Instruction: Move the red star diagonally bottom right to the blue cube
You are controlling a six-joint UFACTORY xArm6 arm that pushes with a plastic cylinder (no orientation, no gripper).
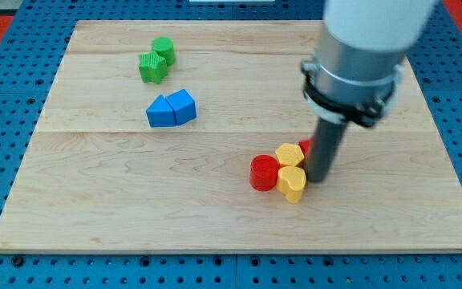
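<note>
Nearest, a yellow block (293, 184) and red cylinder (263, 172) touch; the rod's tip (319, 178) grasps nothing, pressing just right of them; a second yellow block (289, 153) and the mostly hidden red star (305, 147) sit behind; farther left, two blue blocks (171, 109); farthest, two green blocks (156, 61).

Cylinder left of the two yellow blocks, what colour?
Red. The cylinder touches the yellow blocks; camera view, the only one, shows it clearly.
</note>
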